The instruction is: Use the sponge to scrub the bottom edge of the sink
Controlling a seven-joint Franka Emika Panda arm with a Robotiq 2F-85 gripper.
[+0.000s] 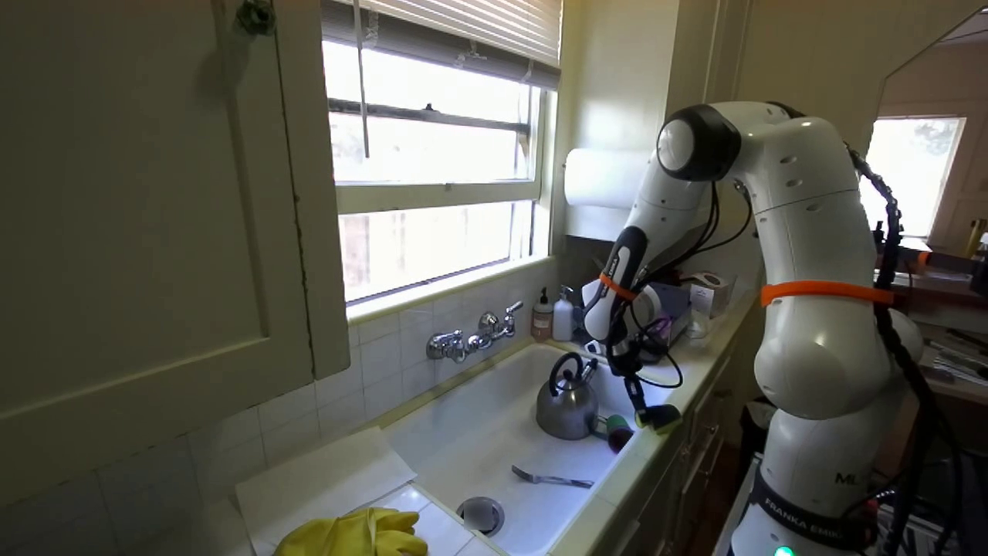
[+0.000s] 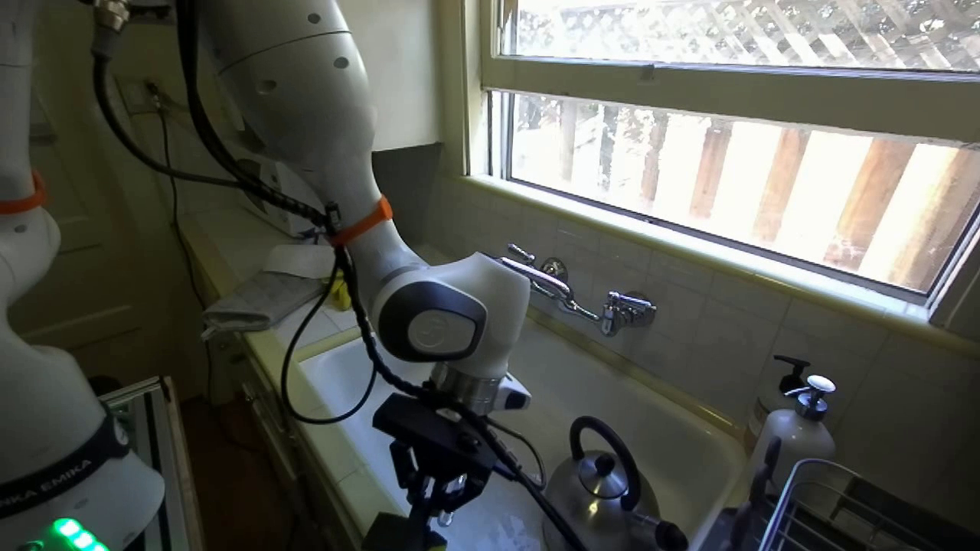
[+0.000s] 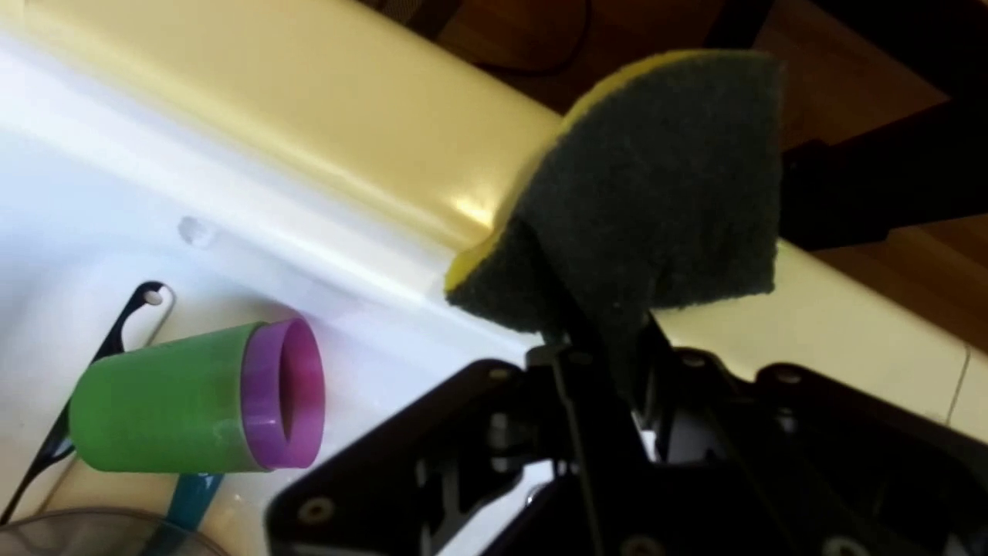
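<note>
Gripper [image 3: 614,328]: clenched around the bent sponge [image 3: 679,177].
Sponge: over the front ledge [image 3: 309,100], mostly outside the sink [image 1: 471,421]; touching or not, cannot tell.
Sink: best scrubbed by lowering inside, pressing lightly, stroking along the bottom.
Cups [image 3: 162,409], kettle [image 1: 567,409], fork [image 1: 549,479]: inside the sink, likely in the way; steer around.

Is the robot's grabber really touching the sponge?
Touching. The wrist view shows the gripper pinching the sponge, which bunches up right where it is held.
</note>
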